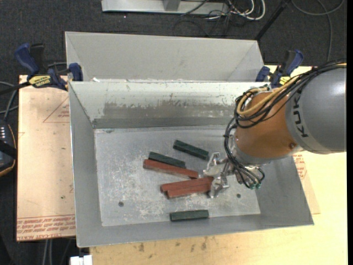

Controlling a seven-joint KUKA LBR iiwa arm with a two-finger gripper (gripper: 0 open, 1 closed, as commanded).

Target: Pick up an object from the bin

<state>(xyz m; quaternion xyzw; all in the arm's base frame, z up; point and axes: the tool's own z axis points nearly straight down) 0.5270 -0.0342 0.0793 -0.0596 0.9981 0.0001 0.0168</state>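
Observation:
My gripper (213,178) hangs low in the bin's right half, open, under the orange wrist cover. Its two metal fingers stand apart at the right ends of two red-brown sticks. The thick red-brown block (185,189) lies just left of the lower finger, touching or nearly touching it. The long thin red-brown stick (168,168) runs slantwise up to the left from the upper finger. I see nothing gripped between the fingers.
A dark green stick (191,148) lies behind the gripper to the left, another dark green stick (166,159) rests beside the thin red one, and a third dark green stick (189,216) lies near the front wall. The arm reaches in over the right rim.

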